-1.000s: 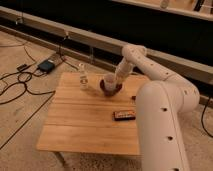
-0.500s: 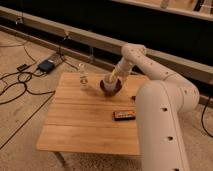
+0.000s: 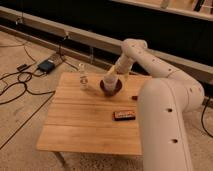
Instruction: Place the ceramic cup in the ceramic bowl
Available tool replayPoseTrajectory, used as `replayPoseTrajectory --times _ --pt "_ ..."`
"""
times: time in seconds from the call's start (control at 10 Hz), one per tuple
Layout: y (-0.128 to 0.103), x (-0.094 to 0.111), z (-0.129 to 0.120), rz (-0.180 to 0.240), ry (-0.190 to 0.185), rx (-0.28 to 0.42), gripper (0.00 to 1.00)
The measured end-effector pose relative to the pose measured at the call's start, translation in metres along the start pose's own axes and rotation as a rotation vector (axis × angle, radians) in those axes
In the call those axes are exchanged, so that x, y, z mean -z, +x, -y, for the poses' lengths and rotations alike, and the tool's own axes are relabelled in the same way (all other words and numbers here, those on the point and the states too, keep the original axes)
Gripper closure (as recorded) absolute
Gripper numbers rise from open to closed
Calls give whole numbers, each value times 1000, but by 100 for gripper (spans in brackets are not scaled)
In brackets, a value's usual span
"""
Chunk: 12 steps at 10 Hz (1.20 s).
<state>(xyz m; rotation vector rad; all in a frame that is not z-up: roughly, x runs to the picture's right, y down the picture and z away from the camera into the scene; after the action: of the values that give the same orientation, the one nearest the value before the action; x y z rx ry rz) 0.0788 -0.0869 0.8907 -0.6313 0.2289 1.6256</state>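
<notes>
Since half a second ago, my gripper has risen a little; my arm [image 3: 150, 65] keeps the same reach across the far side of the wooden table [image 3: 85, 125], and the cup looks a touch lower over the bowl, though I can't be sure.

My gripper [image 3: 113, 74] sits directly above the ceramic bowl [image 3: 111, 87], at the table's far edge near the middle. The ceramic cup [image 3: 109, 81] is right under it, pale against the dark maroon rim, its lower part inside the bowl's outline. Whether its base touches the bowl floor, I cannot tell; the near rim hides it.

Pincer state: part open.

Just left of the bowl, apart from it, a slim clear glass bottle [image 3: 83, 79] stands upright; its outline is faint against the wood. A flat black rectangular object [image 3: 124, 115] lies nearer the front, right of centre. A small dark item [image 3: 135, 97] sits at the table's right side, partly cut off by my own body [image 3: 165, 125], which blocks that whole corner.

On the floor to the left: black cables [image 3: 20, 90] and a dark box [image 3: 48, 65].
</notes>
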Motion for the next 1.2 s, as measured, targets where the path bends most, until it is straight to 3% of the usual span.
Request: replayPoseTrajectory --times 0.1,0.3,0.4,1.2 --pt "-3 10 -2 10 15 29 27" --pt "-11 36 1 29 86 121 27" --pt "-11 39 2 30 99 135 27" --pt "-11 39 2 30 98 135 27"
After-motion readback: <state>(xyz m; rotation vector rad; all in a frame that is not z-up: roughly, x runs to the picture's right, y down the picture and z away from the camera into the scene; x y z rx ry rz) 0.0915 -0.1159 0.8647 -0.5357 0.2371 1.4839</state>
